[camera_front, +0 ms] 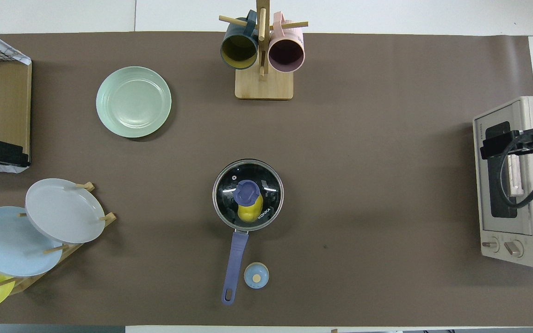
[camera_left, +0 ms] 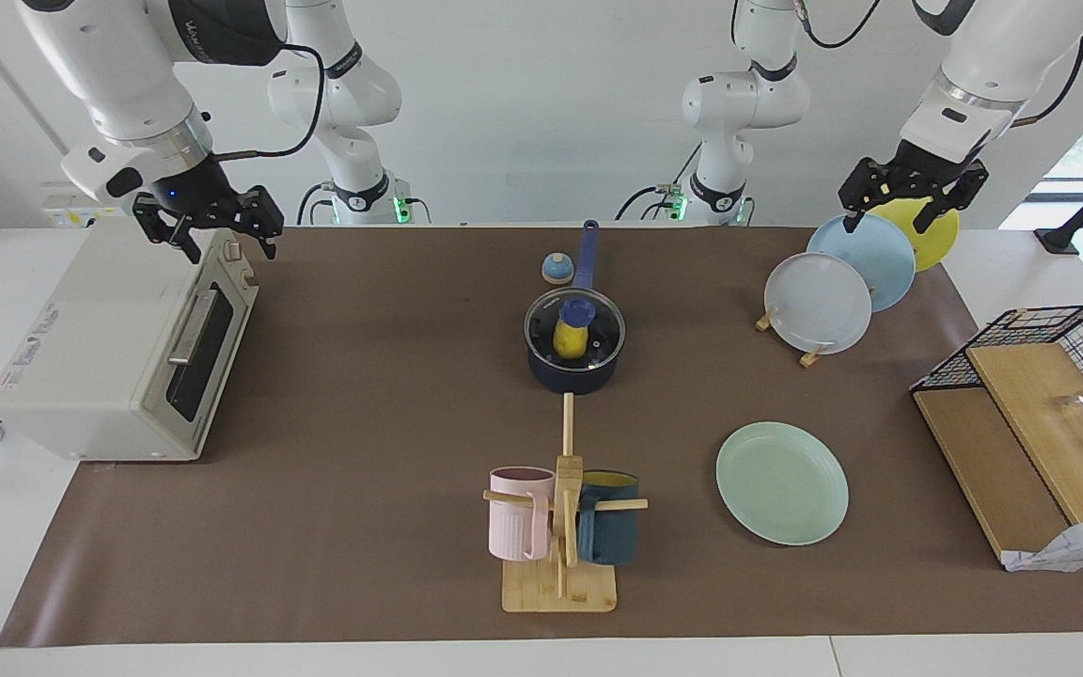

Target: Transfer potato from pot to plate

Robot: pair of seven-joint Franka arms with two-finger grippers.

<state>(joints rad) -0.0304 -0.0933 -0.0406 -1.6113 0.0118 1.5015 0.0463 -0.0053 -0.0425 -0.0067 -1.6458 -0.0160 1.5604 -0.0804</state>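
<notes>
Right gripper (camera_left: 214, 228) hangs jaws wide, empty, over the white toaster oven (camera_left: 118, 353); overhead shows only its edge. The small yellow potato (camera_left: 569, 340) sits inside the lidded navy saucepan (camera_left: 574, 374), partly hidden by the knob. The mint-green plate (camera_left: 782, 482) lies bare. Left gripper (camera_left: 891, 209), likewise spread, hovers over racked plates (camera_left: 863, 259).

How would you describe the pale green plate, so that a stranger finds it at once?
Start from the wooden mug tree at the table edge farthest from the robots. Beside it, toward the left arm's end, the round pale mint-green plate lies flat and empty on the brown mat. The other plates stand upright in a wooden rack; only this one lies alone.
</notes>
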